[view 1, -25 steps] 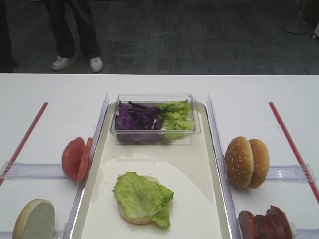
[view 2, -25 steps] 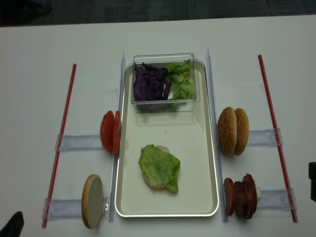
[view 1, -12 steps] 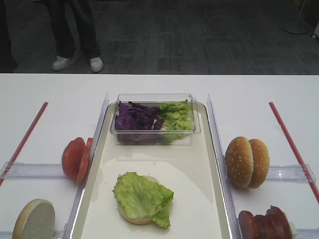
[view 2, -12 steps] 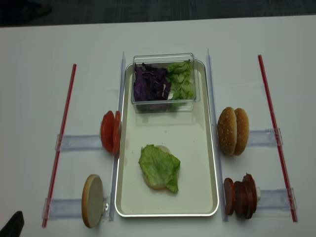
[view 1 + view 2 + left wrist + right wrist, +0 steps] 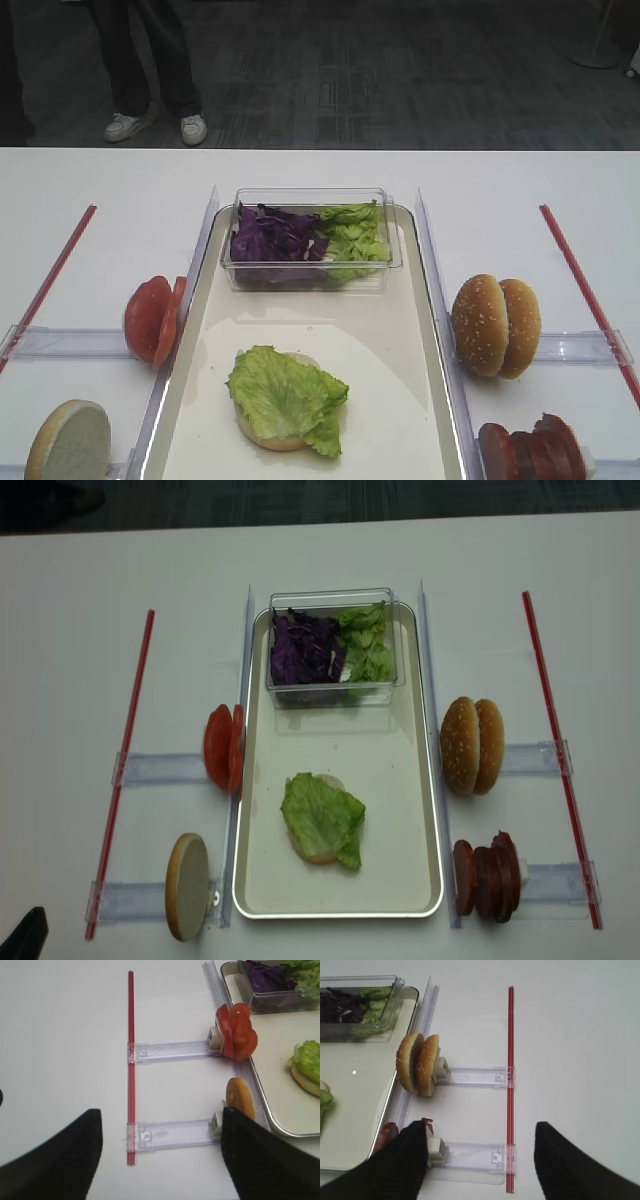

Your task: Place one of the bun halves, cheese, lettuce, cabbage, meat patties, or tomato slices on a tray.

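The cream tray (image 5: 420,810) lies in the centre of the white desk (image 5: 80,600); a pale bun half (image 5: 318,852) rests low in it with a ruffled lettuce leaf (image 5: 322,816) on top; a clear tub (image 5: 333,685) at the tray's upper end holds purple cabbage (image 5: 305,650) and more green leaves; tomato slices (image 5: 222,748) stand at left of frame, seeded bun halves (image 5: 473,746) and meat patties (image 5: 487,876) at right; the right hand (image 5: 480,1160) hangs with fingers apart, gripping nothing; the left hand (image 5: 160,1152) likewise spread, empty.
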You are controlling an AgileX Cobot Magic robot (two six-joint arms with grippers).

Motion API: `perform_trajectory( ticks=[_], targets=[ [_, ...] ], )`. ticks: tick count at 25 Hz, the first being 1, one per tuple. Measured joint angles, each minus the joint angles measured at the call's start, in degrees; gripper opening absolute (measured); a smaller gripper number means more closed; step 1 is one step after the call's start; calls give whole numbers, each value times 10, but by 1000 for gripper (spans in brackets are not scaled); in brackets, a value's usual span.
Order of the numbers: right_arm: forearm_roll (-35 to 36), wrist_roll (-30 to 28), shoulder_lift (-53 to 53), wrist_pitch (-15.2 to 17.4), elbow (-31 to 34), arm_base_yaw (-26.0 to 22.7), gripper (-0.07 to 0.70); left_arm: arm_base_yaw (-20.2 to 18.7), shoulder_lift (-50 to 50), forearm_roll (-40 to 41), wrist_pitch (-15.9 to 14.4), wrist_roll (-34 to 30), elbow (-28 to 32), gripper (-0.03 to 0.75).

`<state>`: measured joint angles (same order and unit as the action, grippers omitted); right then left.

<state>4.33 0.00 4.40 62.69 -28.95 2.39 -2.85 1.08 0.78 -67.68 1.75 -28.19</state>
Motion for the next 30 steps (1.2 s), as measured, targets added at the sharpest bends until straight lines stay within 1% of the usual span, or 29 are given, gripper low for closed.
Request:
perform_trajectory(
  ticks=[5, 30],
  targets=[
    [0, 0, -52, 3, 0, 0, 486, 0, 0, 0, 0, 0, 0, 475],
    [0, 0, -54, 9, 11, 0, 486, 0, 0, 0, 0, 0, 0, 475]
  ],
)
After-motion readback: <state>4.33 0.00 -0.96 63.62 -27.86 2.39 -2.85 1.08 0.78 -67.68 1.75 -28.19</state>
